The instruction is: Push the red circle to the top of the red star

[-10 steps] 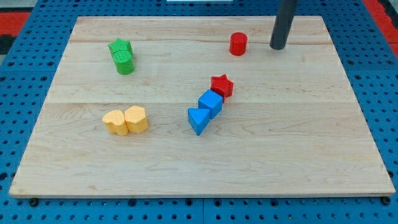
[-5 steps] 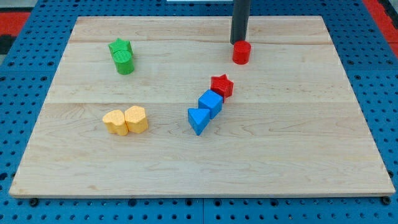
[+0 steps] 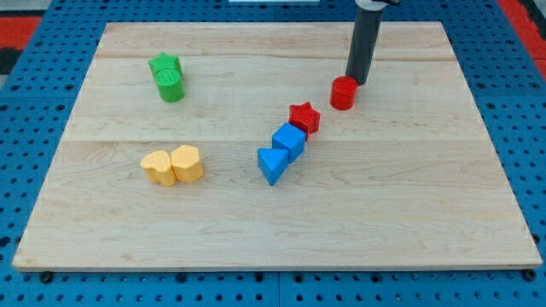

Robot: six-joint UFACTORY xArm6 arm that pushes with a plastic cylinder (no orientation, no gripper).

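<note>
One tool tip (image 3: 356,82) seemingly touching red circle (image 3: 343,93), near red star (image 3: 304,117)

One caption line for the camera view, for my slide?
My tip just upper-right of red circle, which sits upper-right of red star.

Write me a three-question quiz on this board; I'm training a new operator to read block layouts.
1. True or false: the red circle touches the red star.
2. My tip sits on which side of the red circle: A) the view's upper right, B) the view's lower left?
3. Which block touches the red star?

Key: 1 false, a gap shows. 2 A. 3 the blue cube.
</note>
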